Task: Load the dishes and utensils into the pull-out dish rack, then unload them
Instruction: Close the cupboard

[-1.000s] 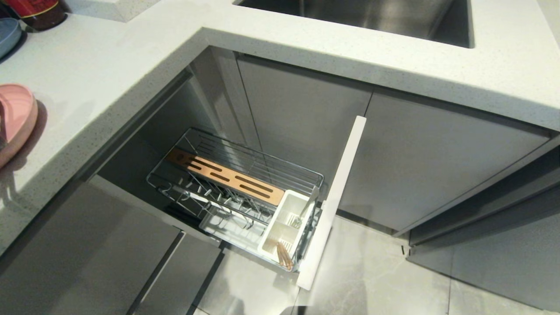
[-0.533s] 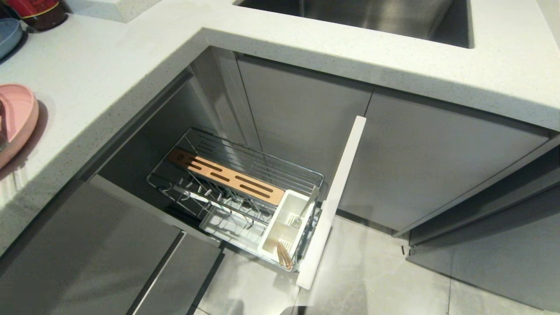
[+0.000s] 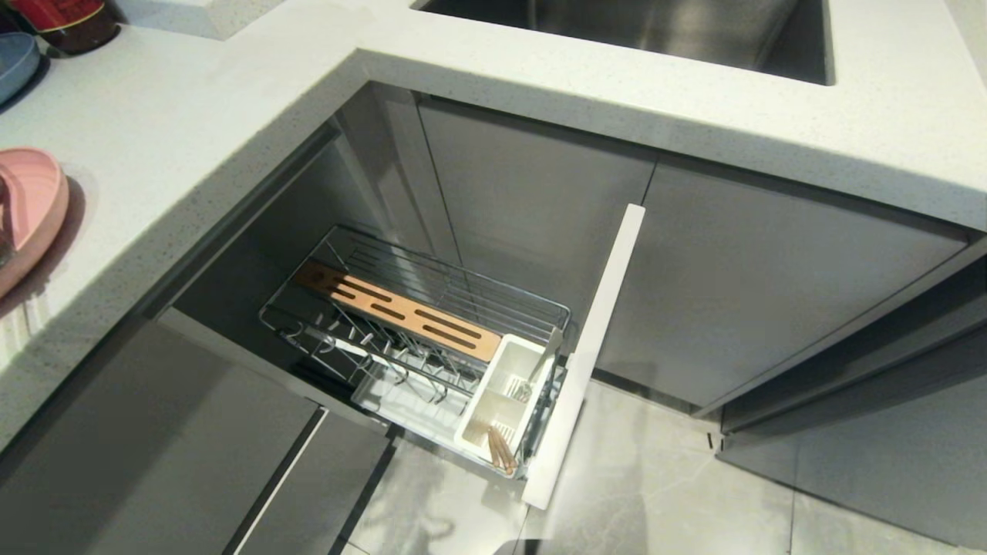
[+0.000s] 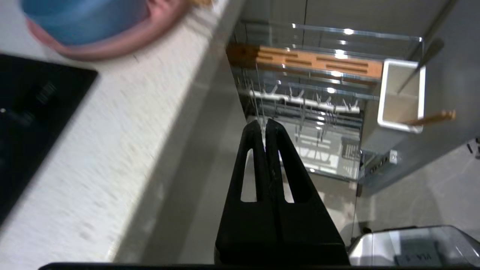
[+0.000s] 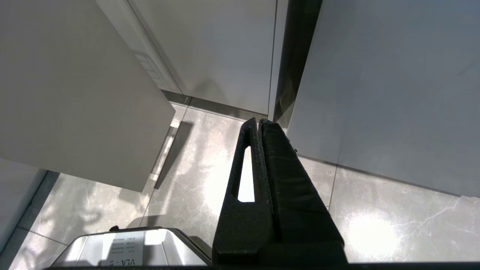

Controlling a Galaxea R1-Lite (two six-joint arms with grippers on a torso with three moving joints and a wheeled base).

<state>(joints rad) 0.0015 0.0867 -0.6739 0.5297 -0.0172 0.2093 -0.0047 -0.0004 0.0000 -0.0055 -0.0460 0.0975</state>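
The pull-out dish rack (image 3: 432, 324) stands drawn out below the counter, behind its pale front panel (image 3: 594, 339). Its white cutlery box (image 3: 501, 401) holds the chopsticks (image 3: 501, 451) and the spoon (image 3: 540, 366). The pink plate (image 3: 31, 204) lies on the counter at the far left. In the left wrist view the light-blue bowl (image 4: 82, 15) sits on the pink plate (image 4: 123, 41). My left gripper (image 4: 264, 123) is shut and empty, hanging beside the counter edge, short of the rack (image 4: 307, 101). My right gripper (image 5: 258, 122) is shut, parked above the floor.
A blue-grey plate (image 3: 11, 62) and a dark jar (image 3: 65, 23) stand at the counter's back left. The sink (image 3: 632, 27) lies at the far side. A black hob (image 4: 33, 112) is set into the counter near the plate. A wooden slotted strip (image 3: 401, 312) crosses the rack.
Shadows on the counter beside the pink plate and reflections on the floor have shifted. The rack, the chopsticks and the spoon have not moved.
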